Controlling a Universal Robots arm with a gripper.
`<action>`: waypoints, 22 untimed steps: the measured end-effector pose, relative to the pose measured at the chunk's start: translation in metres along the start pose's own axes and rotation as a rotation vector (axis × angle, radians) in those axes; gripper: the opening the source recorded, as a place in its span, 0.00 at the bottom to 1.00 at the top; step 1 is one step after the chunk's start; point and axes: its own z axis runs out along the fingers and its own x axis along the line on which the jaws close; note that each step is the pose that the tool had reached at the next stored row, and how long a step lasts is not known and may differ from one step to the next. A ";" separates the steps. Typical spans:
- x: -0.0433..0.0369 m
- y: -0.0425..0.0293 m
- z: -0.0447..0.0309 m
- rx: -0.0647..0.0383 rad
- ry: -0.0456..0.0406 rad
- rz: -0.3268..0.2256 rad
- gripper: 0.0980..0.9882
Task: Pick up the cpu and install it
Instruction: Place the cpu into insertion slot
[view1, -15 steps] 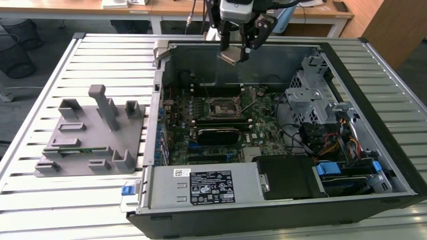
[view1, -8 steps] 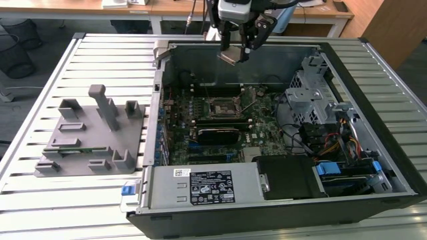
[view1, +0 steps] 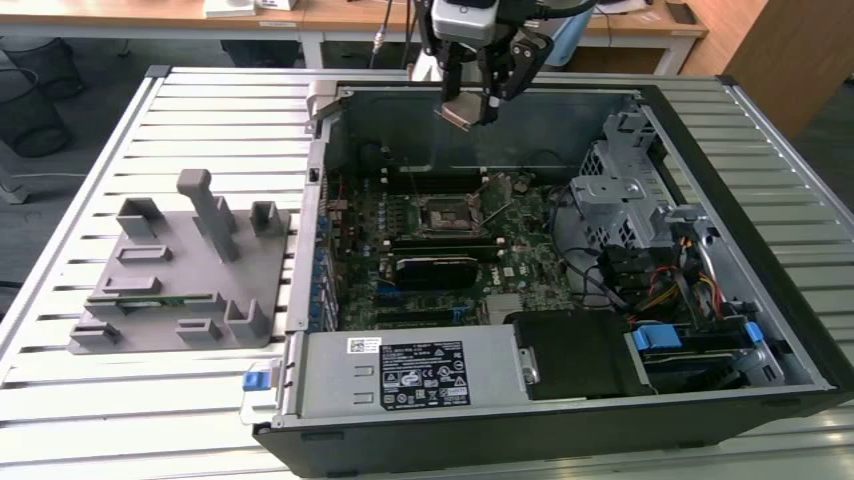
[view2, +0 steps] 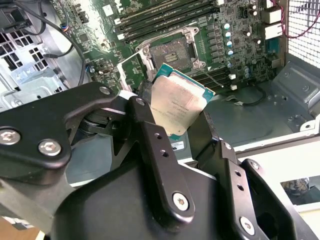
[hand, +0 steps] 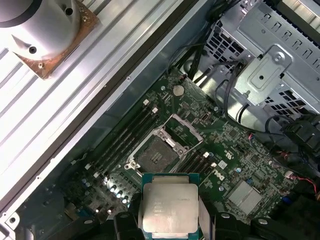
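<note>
The gripper (view1: 481, 98) hangs above the open computer case (view1: 747, 250), near the case's far wall in the exterior view. Its jaws are closed down to the width of the cpu (view1: 462, 110), and nothing else is between them. In the second wrist view the two black fingers (view2: 150, 135) press on opposite edges of the cpu (view2: 177, 107). The chip sits tilted between them, silvery lid facing the camera and a thin green edge showing around it. In the first wrist view the cpu (hand: 169, 207) is seen flat-on, clamped at its sides by the gripper (hand: 170, 224).

The chip is in the air, clear of the motherboard (view1: 400, 250). Below the jaws lies the dark square cpu socket (hand: 155, 152) with its metal frame. It is bare inside, and well apart from the held chip. In the second wrist view the socket (view2: 170, 52) shows just beyond the chip's upper corner, with memory slots (view2: 165, 17) farther past it.

Off to the side of the jaws, outside the case, the grey fixture (view1: 187, 270) with upright posts stands on the slatted table (view1: 80, 400). The power supply (view1: 407, 370) lies at the case's near end, far from the jaws.
</note>
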 end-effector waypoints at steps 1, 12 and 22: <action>0.0000 0.0000 0.0000 0.000 -0.0002 0.004 0.49; 0.0000 0.0000 0.0001 -0.001 -0.0024 0.047 0.49; 0.0001 0.0000 0.0007 -0.002 -0.0081 0.157 0.49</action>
